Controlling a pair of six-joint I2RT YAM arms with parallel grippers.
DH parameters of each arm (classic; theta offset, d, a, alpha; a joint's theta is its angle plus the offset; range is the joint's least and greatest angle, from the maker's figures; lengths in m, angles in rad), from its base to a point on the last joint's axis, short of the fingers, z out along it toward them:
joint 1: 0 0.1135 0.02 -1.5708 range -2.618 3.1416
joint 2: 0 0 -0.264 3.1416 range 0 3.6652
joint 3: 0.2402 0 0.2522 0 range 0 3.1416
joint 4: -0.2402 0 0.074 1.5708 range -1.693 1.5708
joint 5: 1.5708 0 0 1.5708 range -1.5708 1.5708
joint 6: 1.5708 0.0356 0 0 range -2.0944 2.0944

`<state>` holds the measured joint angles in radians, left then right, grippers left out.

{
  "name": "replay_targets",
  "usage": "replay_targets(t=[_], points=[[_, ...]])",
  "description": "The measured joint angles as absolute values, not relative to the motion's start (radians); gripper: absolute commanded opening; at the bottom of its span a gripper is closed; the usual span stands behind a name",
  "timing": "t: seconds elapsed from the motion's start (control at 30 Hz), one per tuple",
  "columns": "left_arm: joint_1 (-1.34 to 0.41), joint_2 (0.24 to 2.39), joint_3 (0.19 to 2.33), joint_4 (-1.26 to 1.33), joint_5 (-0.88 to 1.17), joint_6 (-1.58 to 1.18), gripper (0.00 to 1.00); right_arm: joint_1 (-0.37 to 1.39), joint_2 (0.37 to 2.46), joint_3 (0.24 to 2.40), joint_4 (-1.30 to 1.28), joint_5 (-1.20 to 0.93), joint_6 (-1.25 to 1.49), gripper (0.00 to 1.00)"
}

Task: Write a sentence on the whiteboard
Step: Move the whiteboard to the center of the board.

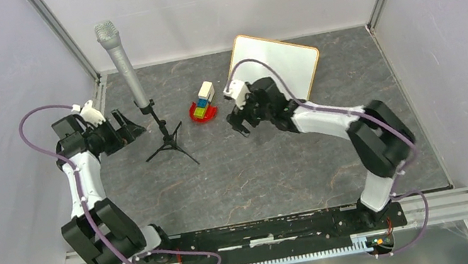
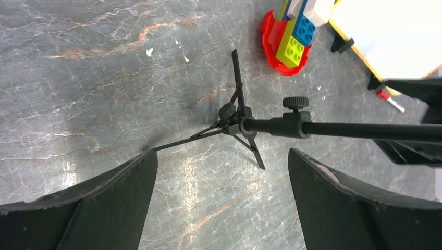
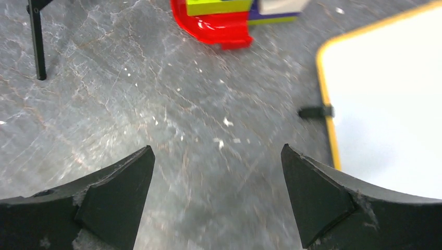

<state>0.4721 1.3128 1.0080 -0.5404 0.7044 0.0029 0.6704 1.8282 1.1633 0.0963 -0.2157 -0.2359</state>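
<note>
Right hand (image 3: pixel 216 147) spread — whiteboard (image 3: pixel 385 104) beside.

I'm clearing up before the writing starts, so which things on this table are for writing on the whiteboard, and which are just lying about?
For the job: whiteboard, red-tipped marker beside it.
Lying about: microphone, tripod stand, toy bricks.

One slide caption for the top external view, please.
Left gripper and right gripper open; whiteboard looks blank, beside toy bricks and microphone stand.
</note>
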Motion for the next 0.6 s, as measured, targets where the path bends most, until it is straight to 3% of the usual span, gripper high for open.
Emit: replay_targets(t=[0.23,0.6], points=[[0.472,1.282,0.991,-0.511,0.617,-0.073,1.00,0.656,1.554,0.940,0.083,0.019,-0.045,0.87],[0.476,1.182,0.942,-0.437,0.476,-0.188,1.00,0.582,1.583,0.884,-0.053,0.278,0.241,0.68]])
